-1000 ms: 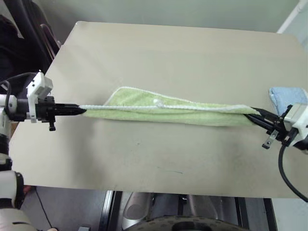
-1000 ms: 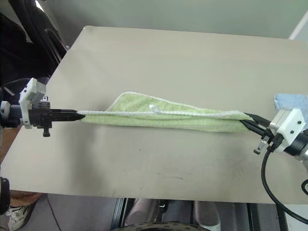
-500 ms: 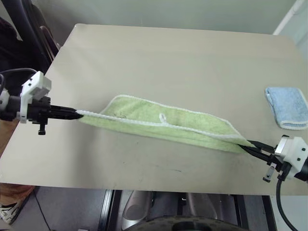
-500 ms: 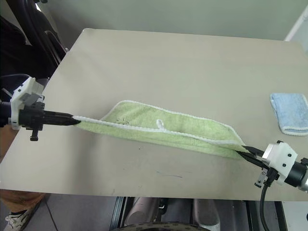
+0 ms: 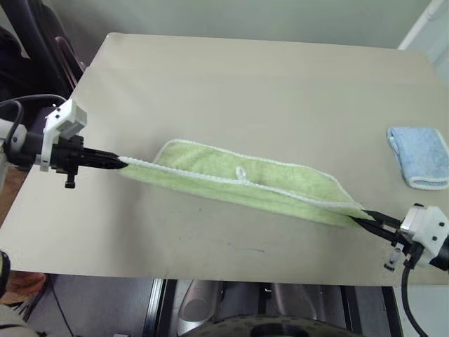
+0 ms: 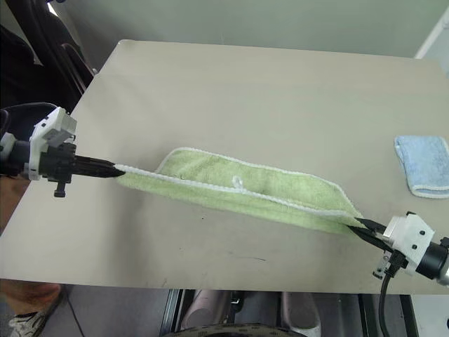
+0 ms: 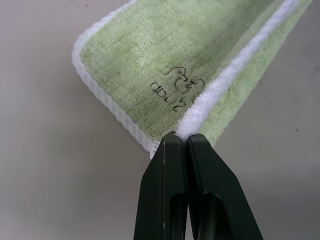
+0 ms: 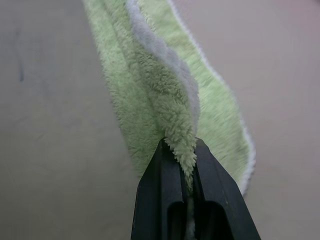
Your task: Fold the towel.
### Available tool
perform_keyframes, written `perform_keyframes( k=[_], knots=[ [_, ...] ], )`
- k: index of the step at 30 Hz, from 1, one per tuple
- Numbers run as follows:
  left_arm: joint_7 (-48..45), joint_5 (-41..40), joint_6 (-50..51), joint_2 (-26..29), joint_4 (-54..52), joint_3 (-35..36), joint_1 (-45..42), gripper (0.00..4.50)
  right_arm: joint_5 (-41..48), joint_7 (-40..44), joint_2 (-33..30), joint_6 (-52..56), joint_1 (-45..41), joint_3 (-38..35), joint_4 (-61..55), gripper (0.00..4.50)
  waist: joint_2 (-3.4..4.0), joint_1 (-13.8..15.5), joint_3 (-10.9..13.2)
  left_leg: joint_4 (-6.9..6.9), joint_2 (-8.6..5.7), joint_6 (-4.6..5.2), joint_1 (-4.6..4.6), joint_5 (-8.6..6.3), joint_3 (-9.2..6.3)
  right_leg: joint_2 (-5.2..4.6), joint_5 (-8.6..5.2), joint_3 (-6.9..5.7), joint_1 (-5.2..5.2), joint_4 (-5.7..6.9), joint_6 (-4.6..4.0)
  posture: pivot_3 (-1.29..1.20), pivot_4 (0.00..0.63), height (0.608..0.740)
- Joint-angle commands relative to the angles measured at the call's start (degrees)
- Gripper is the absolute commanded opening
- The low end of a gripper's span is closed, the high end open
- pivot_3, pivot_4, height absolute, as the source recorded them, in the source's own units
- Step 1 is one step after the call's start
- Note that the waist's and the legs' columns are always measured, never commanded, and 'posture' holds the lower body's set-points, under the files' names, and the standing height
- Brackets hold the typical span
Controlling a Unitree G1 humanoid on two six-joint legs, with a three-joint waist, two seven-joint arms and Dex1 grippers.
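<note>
On the table (image 5: 231, 84), the towel (image 5: 245, 186) is stretched lengthwise, partly doubled over, well apart from a blue towel (image 5: 419, 156). Its ends are pinched by the closed left gripper (image 5: 121, 164) and right gripper (image 5: 359, 221). A first fold seems under way; laying flat and further folding are judged still to remain.

The light lime-green terry cloth towel (image 5: 242, 182) is uniform in colour, with a thin white edge trim and a small white loop (image 5: 241, 173). Dark embroidered marks appear on its green pile near one corner (image 7: 180, 90). The flat matte beige counter (image 5: 252, 91) is plain, with a few faint dark scuffs. The folded light blue terry towel (image 5: 419, 156) has a white edge. Each tool, left (image 5: 121, 163) and right (image 5: 359, 220), has black fingers on a white housing.
</note>
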Motion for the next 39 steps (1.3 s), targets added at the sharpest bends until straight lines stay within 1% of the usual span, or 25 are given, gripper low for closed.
perform_keyframes(
  k=[1,7,9,13,14,16,20,27,29,31,35,39],
  knots=[
    [-2.8,2.9,-2.6,-3.8,6.5,2.2,-4.3,0.01,-0.1,-2.6,0.3,1.5,-2.3,0.0,0.9,0.0,0.0,0.2,0.0,0.01,0.0,0.0,0.04,0.0,0.0,-0.01,0.0,0.0,0.04,0.01,0.0,0.0,0.15,0.733],
    [-2.3,10.0,-7.4,-14.4,19.9,6.6,-11.6,0.01,-2.4,-4.0,-1.1,3.9,-6.6,1.9,4.5,0.0,-0.03,0.6,0.0,0.03,-0.01,-0.05,-0.06,0.14,0.02,-0.03,0.02,-0.02,0.03,-0.02,0.05,0.0,0.15,0.733],
    [-1.8,12.4,-9.5,-17.1,22.6,8.0,-12.7,0.01,-3.1,-4.0,-1.6,3.9,-8.1,2.6,6.2,0.0,-0.03,0.6,0.0,0.03,-0.01,0.16,-0.07,0.28,0.04,-0.04,0.04,-0.01,0.03,-0.04,0.1,0.0,0.15,0.733],
    [-1.6,15.6,-10.4,-21.1,26.1,11.6,-15.0,0.01,-4.6,-4.3,-1.7,3.0,-11.1,4.5,8.6,0.0,-0.04,0.6,0.0,0.02,-0.01,0.53,-0.05,0.51,0.07,-0.04,0.05,-0.01,0.03,-0.05,0.18,0.0,0.15,0.733],
    [-2.0,16.7,-10.4,-21.7,26.5,11.9,-15.5,0.01,-5.1,-4.1,-1.6,2.7,-11.5,5.2,9.1,0.0,-0.05,0.6,0.0,0.02,-0.01,0.7,-0.06,0.61,0.07,-0.04,0.05,-0.01,0.03,-0.05,0.21,0.0,0.15,0.733],
    [-2.6,18.6,-10.7,-22.3,27.2,12.4,-15.8,0.01,-5.8,-4.2,-1.3,2.3,-12.2,6.2,9.7,0.0,-0.04,0.6,0.0,0.02,-0.01,0.74,-0.06,0.62,0.07,-0.04,0.09,-0.01,0.04,-0.06,0.36,0.0,0.15,0.733],
    [-1.0,21.1,-12.2,-23.6,28.7,14.7,-15.7,0.01,-6.4,-4.8,-0.4,0.7,-13.8,7.1,11.4,0.0,-0.04,0.5,0.0,0.0,-0.01,0.78,-0.06,0.62,0.09,-0.04,0.29,0.01,0.03,-0.1,0.77,0.0,0.15,0.733],
    [0.4,24.8,-12.8,-24.4,30.0,17.6,-15.5,0.01,-7.9,-6.4,0.3,-1.0,-16.5,7.3,14.5,0.0,-0.04,0.5,0.0,0.01,-0.02,0.81,-0.07,0.63,0.09,-0.04,0.32,0.01,0.04,-0.11,0.8,0.0,0.15,0.733],
    [1.8,25.2,-13.6,-24.8,30.4,18.8,-15.2,0.01,-9.9,-6.9,-0.3,-1.9,-17.2,8.0,16.5,0.0,-0.04,0.6,0.0,0.01,-0.02,0.81,-0.06,0.63,0.08,-0.04,0.32,0.01,0.04,-0.1,0.8,0.0,0.15,0.733],
    [3.6,25.4,-13.7,-25.6,30.8,20.2,-15.0,0.01,-9.7,-5.6,-0.6,-2.1,-17.9,8.8,18.2,0.0,-0.04,0.7,0.0,0.01,-0.02,0.81,-0.07,0.63,0.08,-0.04,0.33,0.01,0.04,-0.1,0.8,0.0,0.15,0.733],
    [4.9,26.6,-14.8,-26.9,31.1,21.5,-14.4,0.01,-7.4,-4.8,-1.6,2.6,-19.0,9.5,17.8,0.0,-0.04,0.7,0.0,0.01,-0.02,0.82,-0.07,0.63,0.09,-0.05,0.35,0.01,0.04,-0.1,0.83,0.0,0.15,0.733],
    [4.0,27.7,-14.3,-27.6,31.2,22.1,-14.3,0.01,-2.6,-1.8,-2.4,7.9,-20.5,9.9,17.1,0.0,-0.04,0.7,0.0,0.01,-0.02,0.81,-0.07,0.63,0.12,-0.04,0.35,0.01,0.04,-0.1,0.84,0.0,0.15,0.733]
  ],
)
